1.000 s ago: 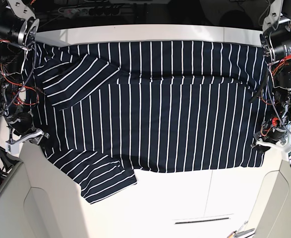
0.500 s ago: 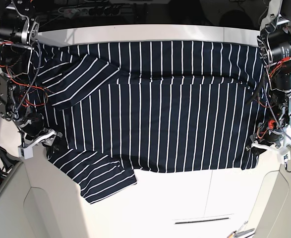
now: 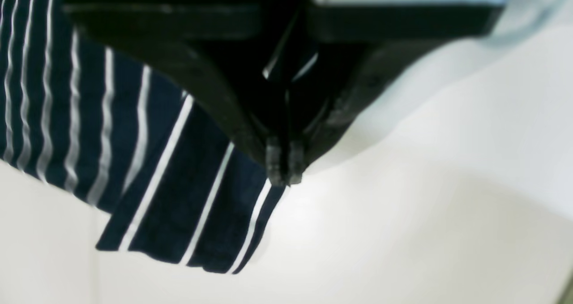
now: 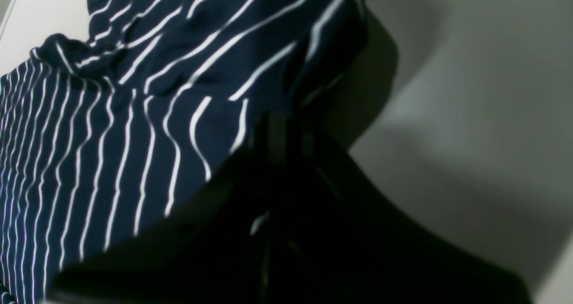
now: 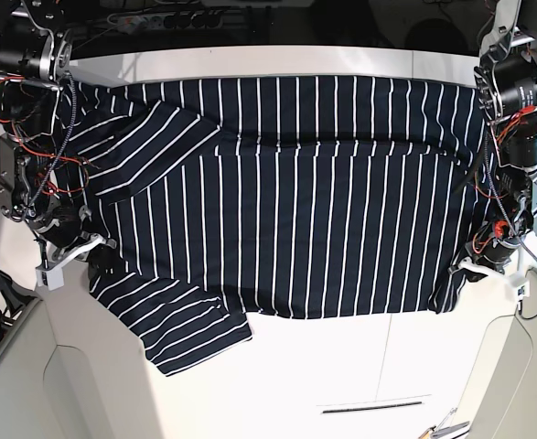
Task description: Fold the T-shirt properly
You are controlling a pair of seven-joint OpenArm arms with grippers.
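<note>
The left pincer (image 3: 284, 172) is seen closed, its two black fingertips pressed together on the edge of the large dark navy cloth T-shirt with thin white stripes (image 3: 179, 178). A corner of that striped cloth hangs below and to one side of the tips, over the smooth white table (image 3: 425, 214). In the base view the left pincer (image 5: 457, 273) is found at the near corner of the shirt's hem, where the cloth is gathered into a small bunch.

The right pincer (image 4: 286, 138) is likewise seen drawn together, with the striped fabric (image 4: 134, 116) bunched and wrinkled directly against and beyond its dark fingers; a fold of cloth is gripped between them. In the base view the right pincer (image 5: 99, 251) is placed at the shirt's side edge, just beyond the near short sleeve, which is spread out towards the front of the table (image 5: 341, 366).

Between the two pincers the T-shirt (image 5: 286, 192) is laid flat on the table, its long axis running from one pincer across to the other. Its hem end is turned towards the left pincer and its sleeved, shoulder end towards the right pincer. The stripes are seen running front to back, across that axis. The far sleeve is folded inward over the body, beyond the right pincer. The far long edge of the shirt is laid near the rear edge of the table. The neck opening cannot be made out.
</note>
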